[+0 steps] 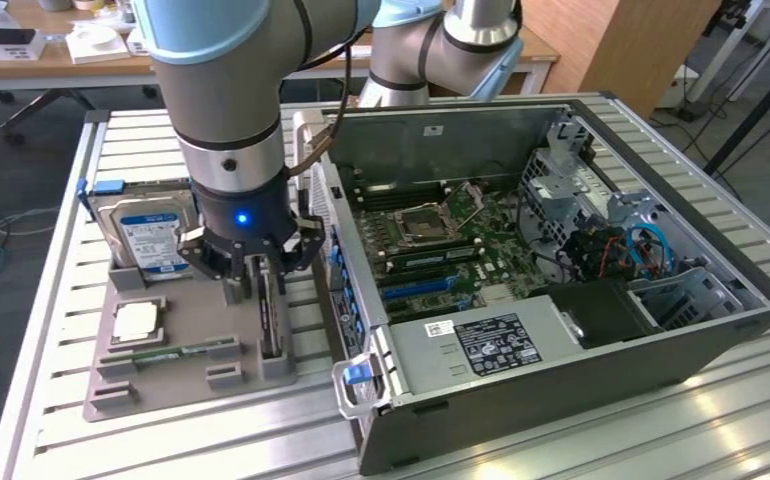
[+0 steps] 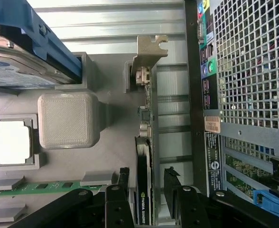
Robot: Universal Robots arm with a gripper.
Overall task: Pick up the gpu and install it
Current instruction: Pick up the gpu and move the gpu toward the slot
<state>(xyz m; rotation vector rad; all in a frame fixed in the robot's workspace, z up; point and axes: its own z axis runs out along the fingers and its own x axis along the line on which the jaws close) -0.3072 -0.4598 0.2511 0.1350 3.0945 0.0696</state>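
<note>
Exterior camera sitting off arm point(image 1: 225, 90), high above desk point(image 1: 52, 330), looking obliquely down, mid-range, taking in parts tray point(image 1: 198, 325), open computer case point(image 1: 599, 370), office behind. Parts tray lying on exterior view's left, computer case on its right. Wrist camera sitting on arm, looking straight down past end effector point(image 2: 146, 183), close to parts tray. Both views sharing gpu point(image 2: 144, 209) standing on edge in parts tray, hard drive point(image 2: 16, 71), CPU point(image 2: 10, 142), memory stick point(image 2: 40, 187), computer case's rear panel point(image 2: 248, 61).

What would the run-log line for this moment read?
gripper: open, straddling gpu | gpu: on edge in gray holder, not gripped | computer case: side open, gpu not installed
</note>
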